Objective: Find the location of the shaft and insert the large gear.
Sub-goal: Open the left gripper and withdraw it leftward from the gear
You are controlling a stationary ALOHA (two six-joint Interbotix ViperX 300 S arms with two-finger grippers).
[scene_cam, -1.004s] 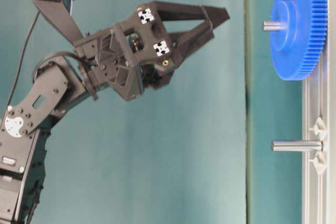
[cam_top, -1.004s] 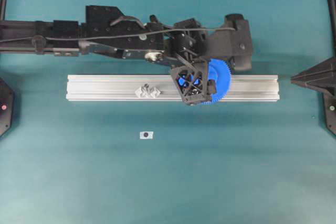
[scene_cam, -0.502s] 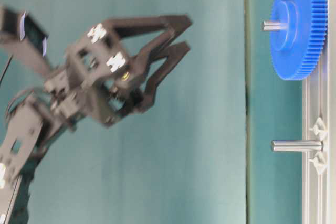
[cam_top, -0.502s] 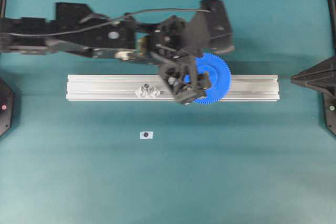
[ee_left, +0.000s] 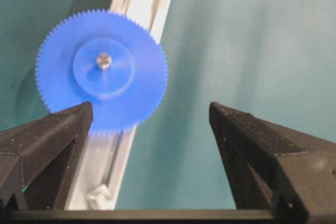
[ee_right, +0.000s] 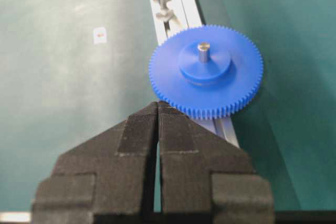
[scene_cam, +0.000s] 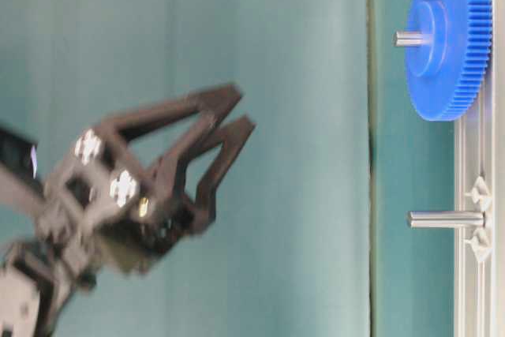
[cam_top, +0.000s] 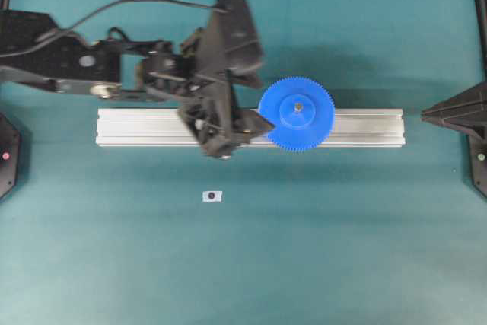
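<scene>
The big green table (cam_top: 342, 249) fills the overhead view, and a long silver rail (cam_top: 137, 127) lies flat across its middle. The left arm (cam_top: 68, 66) is black and comes in from 9 o'clock. Its left end effector (cam_top: 251, 121) hangs over the rail, at 9 o'clock from the large gear (cam_top: 297, 113), and its two fingers are spread wide apart with nothing between them. In the left wrist view the gear shows past the left finger, and the fingers do not touch it. The large gear is bright blue with lots of little teeth (it is wider than the rail), and it sits flat on the rail, right of the middle. The shaft (cam_top: 297, 106) pokes up through the hole in the gear's round hub. The right end effector (ee_right: 158, 109) shows at the right edge of the overhead view and in its own wrist view, with both fingers pressed tight together and nothing in them; the gear lies just past its tips at 12 o'clock. A second grey pin (scene_cam: 446, 219) stands on the rail too, with tiny clear brackets (scene_cam: 478, 192) beside it. A small white tag (cam_top: 212, 196) with a dark dot lies on the table at 6 o'clock from the left end effector, well apart from the rail.
</scene>
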